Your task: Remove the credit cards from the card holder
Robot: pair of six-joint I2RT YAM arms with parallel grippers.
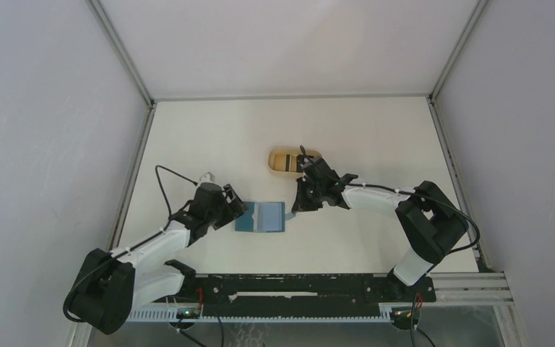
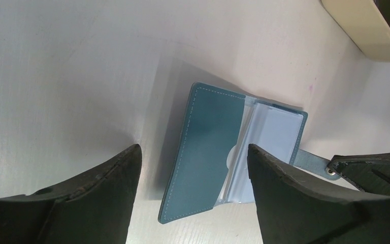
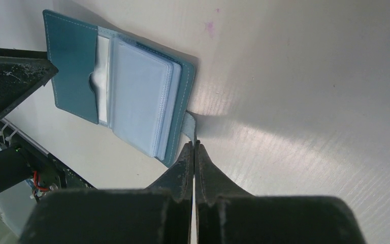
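Note:
The teal-blue card holder (image 1: 260, 216) lies open on the table, its light blue sleeves (image 3: 139, 99) facing up. It also shows in the left wrist view (image 2: 210, 147). My right gripper (image 3: 193, 144) is shut on its snap tab (image 3: 191, 124) at the holder's right edge, and shows in the top view (image 1: 294, 208). My left gripper (image 1: 237, 208) is open at the holder's left edge, and its jaws straddle the raised left flap (image 2: 193, 147) without touching it. I see no credit card clearly in the sleeves.
A beige oval tray (image 1: 274, 160) stands just behind the right gripper, with something tan inside; its corner shows in the left wrist view (image 2: 355, 25). White walls enclose the table on three sides.

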